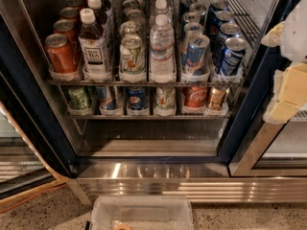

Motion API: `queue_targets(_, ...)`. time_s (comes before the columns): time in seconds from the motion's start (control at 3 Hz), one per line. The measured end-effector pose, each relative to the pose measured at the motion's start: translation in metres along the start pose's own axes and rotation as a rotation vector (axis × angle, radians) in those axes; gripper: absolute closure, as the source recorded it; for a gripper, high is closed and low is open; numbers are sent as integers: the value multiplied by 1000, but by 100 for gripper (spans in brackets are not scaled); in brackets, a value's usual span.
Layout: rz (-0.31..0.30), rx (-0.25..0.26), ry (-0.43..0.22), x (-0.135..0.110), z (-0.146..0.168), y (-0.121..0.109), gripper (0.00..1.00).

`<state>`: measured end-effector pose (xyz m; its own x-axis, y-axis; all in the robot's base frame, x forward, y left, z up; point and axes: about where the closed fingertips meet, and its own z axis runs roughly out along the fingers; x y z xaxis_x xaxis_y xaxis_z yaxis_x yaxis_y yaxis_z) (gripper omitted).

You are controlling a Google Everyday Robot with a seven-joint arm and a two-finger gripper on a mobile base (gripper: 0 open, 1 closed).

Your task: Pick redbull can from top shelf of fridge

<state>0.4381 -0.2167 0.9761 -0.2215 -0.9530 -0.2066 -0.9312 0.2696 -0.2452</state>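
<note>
You had the fridge (pixel 242 128) open in front of you, with both wire racks in plain view. The redbull can (pixel 195 55) stood at the front of its lane on the top shelf (pixel 144 83), fifth lane from the left, leaning a little to the right against the clear front stop. More cans of the same slim kind queued behind it. On its left stood a water bottle (pixel 162 49), and on its right a lane of wider dark-blue cans (pixel 232 56). Farther left along that shelf you could see a green-and-white can (pixel 132 56), a tea bottle (pixel 93 47) and an orange-red can (pixel 60 54).

Your pincer (pixel 287 80) hung at the right edge of the view, about level with the top shelf. It was outside the shelf opening, beyond the dark door frame and well apart from the redbull can. The pincer was spread wide, and it touched nothing on the rack.

The lower shelf (pixel 144 116) held shorter cans, among them a red can (pixel 195 97) directly under the redbull lane. A clear plastic bin (pixel 144 210) sat on the floor below the steel base strip.
</note>
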Motion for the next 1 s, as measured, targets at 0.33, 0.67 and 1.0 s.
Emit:
queue_targets(0.33,0,0,0,0,0,0,0)
queue_targets(0.67,17,-25,-59,2,13,12,0)
queue_targets(1.0,13,-64,-194,-8,43,40,0)
